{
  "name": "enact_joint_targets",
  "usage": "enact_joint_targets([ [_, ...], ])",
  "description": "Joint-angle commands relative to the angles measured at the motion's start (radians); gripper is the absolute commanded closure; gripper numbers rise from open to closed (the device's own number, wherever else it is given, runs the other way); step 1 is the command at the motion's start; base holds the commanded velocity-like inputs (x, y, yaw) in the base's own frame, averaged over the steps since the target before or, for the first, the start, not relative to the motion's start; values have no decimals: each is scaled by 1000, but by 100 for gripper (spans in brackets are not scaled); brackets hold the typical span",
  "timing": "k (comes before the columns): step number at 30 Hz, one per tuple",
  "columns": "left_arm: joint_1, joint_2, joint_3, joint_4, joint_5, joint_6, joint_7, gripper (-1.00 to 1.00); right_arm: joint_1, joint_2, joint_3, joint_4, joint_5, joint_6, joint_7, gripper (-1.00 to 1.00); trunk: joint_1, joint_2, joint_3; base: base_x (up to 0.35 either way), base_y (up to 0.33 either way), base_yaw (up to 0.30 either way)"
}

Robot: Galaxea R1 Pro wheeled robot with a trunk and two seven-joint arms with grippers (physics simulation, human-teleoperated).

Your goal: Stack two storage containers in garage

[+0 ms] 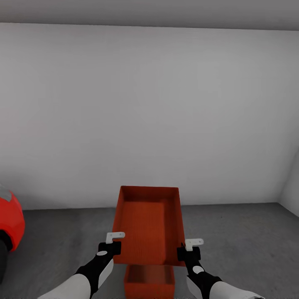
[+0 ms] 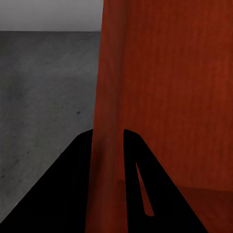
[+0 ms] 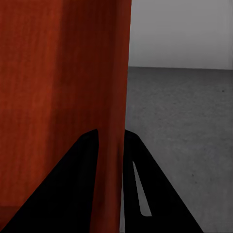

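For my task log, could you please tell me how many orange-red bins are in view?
2. The held bin hangs between the left gripper and right gripper; the lower bin sits beneath it on the grey floor.

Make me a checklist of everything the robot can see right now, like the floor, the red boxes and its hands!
Surface: dark grey floor, rough and concrete-like.
Job's things: upper container, orange-red, held up between both grippers; lower container shows beneath it near the robot. Whether the two touch cannot be told.
Clutter: nothing seen.
Grippers: left gripper is shut on the upper container's left wall, a finger on each side of the wall; right gripper is shut on its right wall the same way.
Cables: nothing seen.
Surroundings: plain white-grey wall ahead; part of a red car at the left edge.
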Motion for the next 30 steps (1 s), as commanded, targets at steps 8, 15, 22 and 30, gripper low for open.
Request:
enact_joint_targets([
  [8,-1,-1,17,0,-4,-2,7,100,-1,0,-7,2,-25,-8,-5,100,0,-1,-14,0,0,0],
  [15,-1,0,17,1,-4,-2,6,100,-1,0,-7,2,-25,-7,-5,100,0,-1,-25,18,0,0],
  [22,-1,0,16,0,-4,-2,6,100,-1,0,-7,2,-25,-7,-5,100,0,-1,-36,150,0,0],
  [30,-1,0,15,0,-4,-2,6,100,-1,0,-7,2,-25,-7,-5,100,0,-1,-49,198,0,0],
])
